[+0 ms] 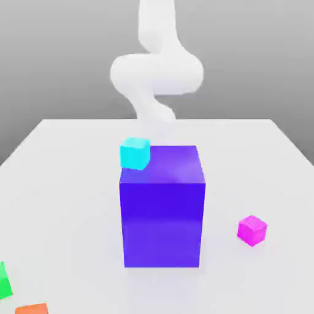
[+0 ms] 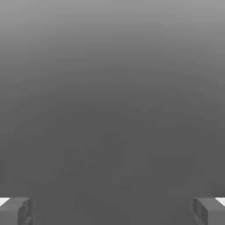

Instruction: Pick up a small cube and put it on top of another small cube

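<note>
The small magenta-pink cube lies on the white table, toward the exterior view's right and near the front. My white arm rises behind the big blue-purple block, well away from that cube. In the hand view my gripper is open. Its grey fingertips stand far apart with nothing between them, and only plain grey lies beyond.
The tall blue-purple block stands mid-table. A cyan cube shows at its upper left corner; I cannot tell whether it touches the block. A green cube and an orange cube lie at the front left edge.
</note>
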### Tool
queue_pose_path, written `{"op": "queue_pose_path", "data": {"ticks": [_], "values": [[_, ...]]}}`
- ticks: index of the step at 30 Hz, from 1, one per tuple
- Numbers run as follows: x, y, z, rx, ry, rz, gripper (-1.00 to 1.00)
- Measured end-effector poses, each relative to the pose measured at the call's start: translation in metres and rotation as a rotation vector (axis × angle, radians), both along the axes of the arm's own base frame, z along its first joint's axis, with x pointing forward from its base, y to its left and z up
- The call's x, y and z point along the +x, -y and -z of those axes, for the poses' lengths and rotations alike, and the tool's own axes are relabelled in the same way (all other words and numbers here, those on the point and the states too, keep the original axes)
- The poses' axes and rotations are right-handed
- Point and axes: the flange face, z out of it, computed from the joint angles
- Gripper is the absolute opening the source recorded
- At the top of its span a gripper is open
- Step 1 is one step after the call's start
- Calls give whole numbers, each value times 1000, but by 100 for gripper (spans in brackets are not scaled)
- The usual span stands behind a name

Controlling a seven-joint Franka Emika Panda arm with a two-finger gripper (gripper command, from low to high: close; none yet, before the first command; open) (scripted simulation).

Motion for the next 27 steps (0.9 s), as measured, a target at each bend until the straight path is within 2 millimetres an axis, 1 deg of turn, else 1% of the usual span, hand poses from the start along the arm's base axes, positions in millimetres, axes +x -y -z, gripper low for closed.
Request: {"op": "queue_pose_path", "data": {"ticks": [2, 4, 6, 9, 11, 14, 17, 18, 20, 22, 27], "values": [[23, -28, 49, -12, -74, -54, 0], [37, -56, 99, -27, -145, -107, 0], [43, -83, 149, -44, -214, -159, 0], [39, -122, 224, -74, -318, -238, 0], [28, -146, 273, -98, -386, -292, 0], [0, -174, 343, -136, -486, -369, 0], [-40, -194, 406, -179, -584, -445, 0], [-58, -203, 426, -200, -615, -485, 0], [-85, -207, 460, -226, -670, -524, 0], [-90, -207, 482, -230, -687, -528, 0], [-94, -206, 529, -230, -693, -530, 0]]}}
